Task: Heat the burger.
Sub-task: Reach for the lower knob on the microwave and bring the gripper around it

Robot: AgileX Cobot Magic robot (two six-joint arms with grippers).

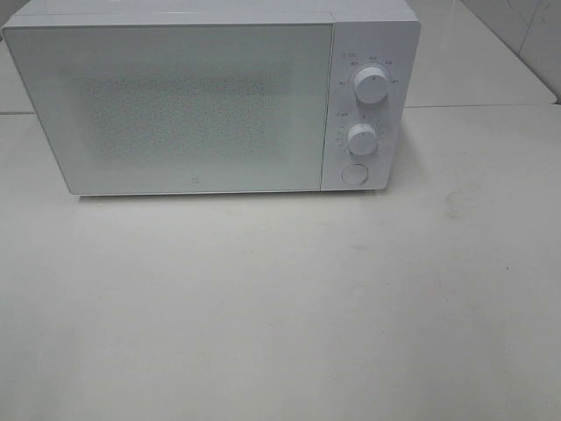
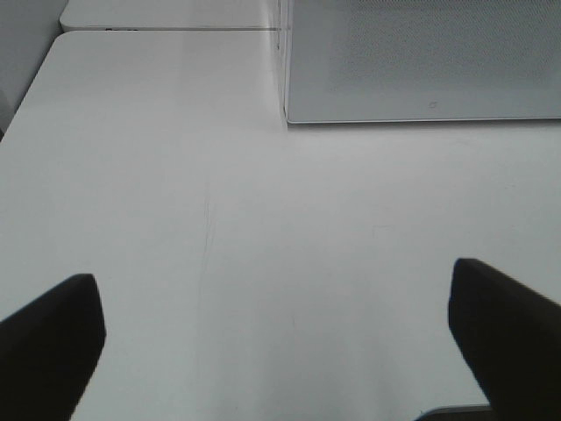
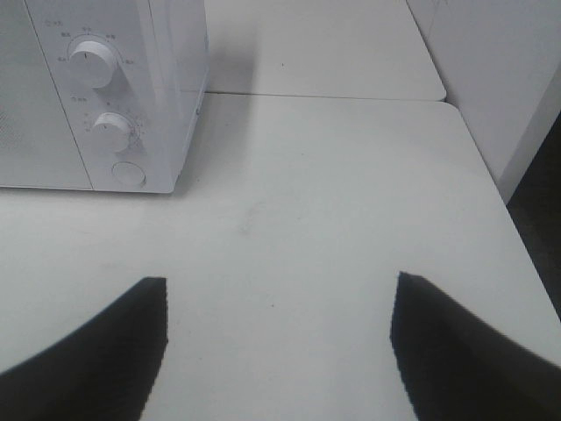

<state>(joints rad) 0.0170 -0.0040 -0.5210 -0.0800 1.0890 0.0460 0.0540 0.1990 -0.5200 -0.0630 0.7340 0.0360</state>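
Nowhere on the surface (image 1: 280,307) does the burger show; maybe it sits behind the shut door (image 1: 131,114) of the microwave (image 1: 210,96), but I cannot tell. Left tool (image 2: 272,289) and right tool (image 3: 279,289) both hang wide and empty. Turning a knob (image 1: 361,138) now could heat an empty oven.

Microwave (image 1: 210,96) is sitting on the table (image 1: 280,307), toward the rear, with its door (image 1: 131,132) facing front. Control panel (image 1: 387,114) is occupying the right end, beside the door. On the panel, upper knob (image 1: 372,85) is sitting above lower knob (image 1: 361,138), and the button (image 1: 354,174) is lying below both. A second table (image 1: 473,70) is adjoining behind. Left gripper (image 2: 272,289) is hanging over the table before the microwave's left corner; right gripper (image 3: 280,289) is hanging before the panel end.
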